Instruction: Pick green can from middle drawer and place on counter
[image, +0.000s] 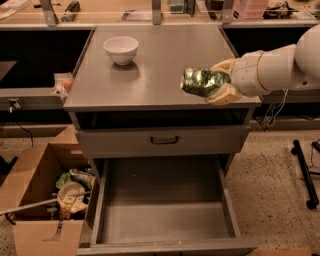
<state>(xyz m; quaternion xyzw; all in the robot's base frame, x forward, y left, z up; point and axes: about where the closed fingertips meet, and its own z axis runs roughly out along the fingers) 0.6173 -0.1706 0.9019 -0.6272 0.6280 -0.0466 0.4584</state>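
My gripper (212, 82) is shut on the green can (200, 81), a shiny crinkly green can held on its side. It hovers just above the right front part of the grey counter (160, 65). The white arm reaches in from the right edge. Below, the middle drawer (165, 212) is pulled wide open and its flat grey bottom is bare.
A white bowl (121, 49) stands on the counter's back left. A closed drawer front with a black handle (164, 140) sits under the counter. An open cardboard box (47, 200) with clutter stands on the floor at the left. A tan bench runs behind.
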